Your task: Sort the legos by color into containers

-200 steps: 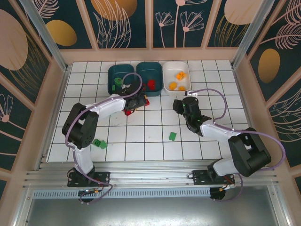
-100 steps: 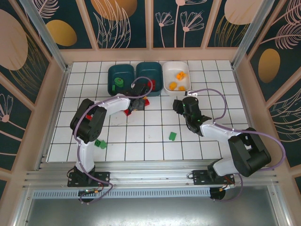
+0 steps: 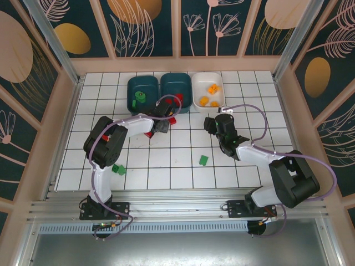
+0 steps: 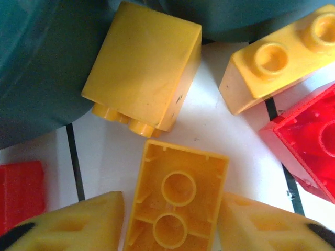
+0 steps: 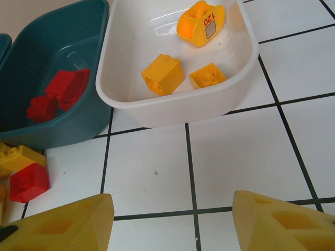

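- The left gripper [image 4: 171,209] is down at the 6 o'clock side of the middle dark teal plastic tub [image 5: 68,47]. Its two fingers are closing on either flank of an upturned yellow-orange plastic brick [image 4: 178,183]. The grip is not yet made, and the brick rests on the white tiled table [image 4: 209,120] and is not yet lifted.
- The right gripper [image 5: 172,198] hangs at the 6 o'clock side of the white rounded plastic tub [image 5: 178,110]. Its jaws are spread wide with nothing between them.
- Sorted so far:
  - The white tub holds three yellow-orange pieces [image 5: 163,74].
  - The middle tub holds red bricks [image 5: 57,94].
  - The left dark teal plastic tub [image 3: 142,83] holds green bricks [image 3: 138,98].
- Left to sort:
  - A tipped yellow brick [image 4: 141,73], a studs-up yellow brick [image 4: 277,63] and a loose red brick [image 4: 306,141] are clustered around the left gripper.
  - One stray green brick [image 3: 203,160] lies toward the table's 6 o'clock.
  - A second green brick [image 3: 117,169] lies at 8 o'clock.
- By my estimate the sorting is roughly halfway done. The upturned brick belongs in the white tub, at about 2 o'clock from the left gripper.
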### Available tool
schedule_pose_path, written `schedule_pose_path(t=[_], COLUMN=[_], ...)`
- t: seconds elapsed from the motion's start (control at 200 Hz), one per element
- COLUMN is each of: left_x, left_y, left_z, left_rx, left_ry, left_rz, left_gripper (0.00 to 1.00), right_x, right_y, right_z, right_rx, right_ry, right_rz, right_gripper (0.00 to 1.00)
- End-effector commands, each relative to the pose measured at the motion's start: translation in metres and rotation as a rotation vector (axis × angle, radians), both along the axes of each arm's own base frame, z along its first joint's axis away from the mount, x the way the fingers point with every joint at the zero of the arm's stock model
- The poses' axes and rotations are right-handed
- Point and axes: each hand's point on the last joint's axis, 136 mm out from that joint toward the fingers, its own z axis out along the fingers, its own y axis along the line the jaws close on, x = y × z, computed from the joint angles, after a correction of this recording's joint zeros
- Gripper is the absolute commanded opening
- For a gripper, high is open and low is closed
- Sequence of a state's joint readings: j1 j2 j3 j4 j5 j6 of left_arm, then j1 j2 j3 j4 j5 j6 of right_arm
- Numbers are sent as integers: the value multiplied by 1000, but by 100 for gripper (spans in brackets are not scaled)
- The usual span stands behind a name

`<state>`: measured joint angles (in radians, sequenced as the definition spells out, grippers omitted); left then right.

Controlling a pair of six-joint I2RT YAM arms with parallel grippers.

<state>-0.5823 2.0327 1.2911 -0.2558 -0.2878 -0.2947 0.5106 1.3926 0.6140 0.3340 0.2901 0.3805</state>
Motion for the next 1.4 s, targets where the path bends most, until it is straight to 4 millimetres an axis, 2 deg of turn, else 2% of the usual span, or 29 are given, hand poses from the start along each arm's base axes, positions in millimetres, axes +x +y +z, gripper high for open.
schedule_pose_path(t=[0.0,0.08,0.25,0.325,0.445,0.535,0.631,0.646,0.676,0.781,1.006,1.111,1.171,1.266,1.351,1.391], left_x=[-11,-11,0,13,38,61,86,89,96,112,121,122,123,124,121,120], left_y=[9,2,-36,-63,-116,-150,-169,-172,-178,-193,-207,-213,-216,-218,-221,-221], left_z=[0,23,107,134,155,156,159,155,163,155,129,124,125,133,147,157], left_rx=[19,-44,-280,-381,-482,-541,-563,-563,-583,-608,-640,-657,-668,-681,-704,-713], left_ry=[24,-2,-86,-106,-121,-116,-129,-121,-141,-146,-122,-118,-123,-137,-147,-155], left_rz=[-2,0,-31,-63,-142,-183,-184,-184,-187,-195,-206,-226,-234,-247,-270,-278], left_gripper=[22,16,11,9,8,7,9,10,12,17,26,29,36,58,69,71], right_x=[1,1,1,0,-4,-8,-12,-12,-13,-15,-17,-16,-16,-15,-15,-14], right_y=[0,-2,-8,-22,-59,-77,-84,-85,-87,-90,-89,-87,-86,-84,-82,-81], right_z=[1,1,0,2,3,0,0,0,0,2,7,8,9,9,11,11], right_rx=[4,0,0,-7,39,132,210,215,221,232,244,248,249,247,249,249], right_ry=[-18,-20,-21,-35,-46,-39,-42,-43,-45,-56,-72,-75,-76,-74,-79,-77], right_rz=[-17,-23,-61,-134,-275,-316,-327,-330,-337,-348,-332,-320,-311,-300,-288,-283], right_gripper=[62,62,62,62,62,63,65,65,66,67,67,68,68,68,68,69])
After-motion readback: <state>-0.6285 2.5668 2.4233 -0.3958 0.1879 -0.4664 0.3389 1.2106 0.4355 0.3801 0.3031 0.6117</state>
